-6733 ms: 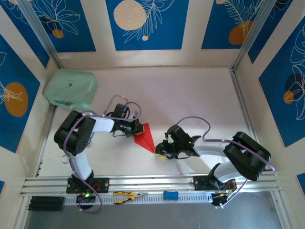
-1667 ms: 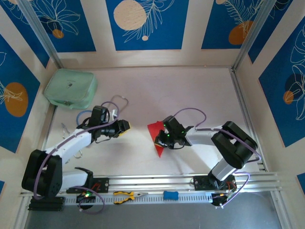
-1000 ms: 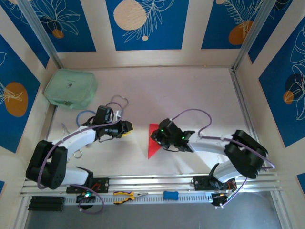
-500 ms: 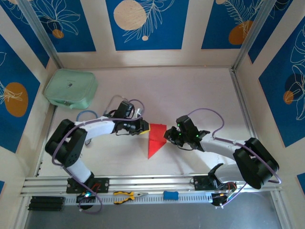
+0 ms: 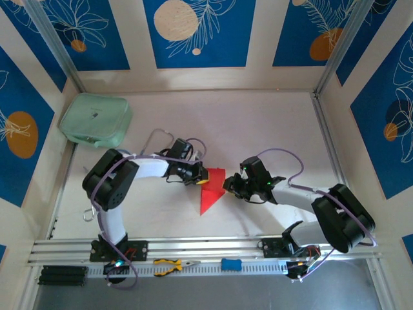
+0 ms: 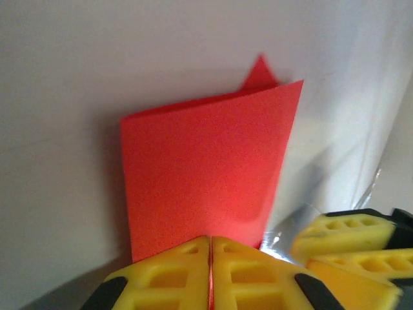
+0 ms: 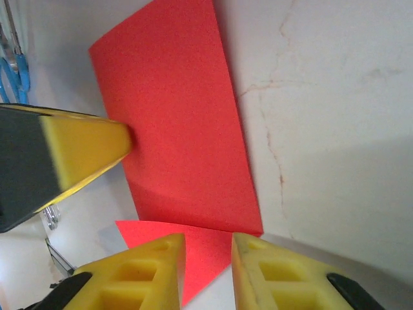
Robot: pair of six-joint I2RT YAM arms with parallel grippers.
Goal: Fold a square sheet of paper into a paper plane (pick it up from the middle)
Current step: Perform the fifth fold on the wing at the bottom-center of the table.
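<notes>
The square sheet of paper (image 5: 210, 190) lies mid-table as a folded red shape, wide at the top and pointed toward the near edge. In the left wrist view its red flap (image 6: 206, 161) stands just ahead of my left gripper (image 6: 211, 258), which is shut on its near edge, a red sliver showing between the pads. From above, my left gripper (image 5: 201, 175) is at the paper's upper left edge. My right gripper (image 5: 229, 185) is at the right edge. Its jaws (image 7: 208, 265) stand slightly open over a red corner (image 7: 206, 248) without pinching it.
A mint-green pouch (image 5: 95, 121) sits at the back left. Yellow-handled pliers (image 5: 173, 264) and a blue tool (image 5: 231, 264) lie on the front rail. Blue scissor handles (image 7: 16, 61) show beyond the paper. Walls close the table on three sides.
My left gripper has travelled right to the paper and shut on its edge. My right gripper has drawn back from over the paper to its right edge and closed a little.
</notes>
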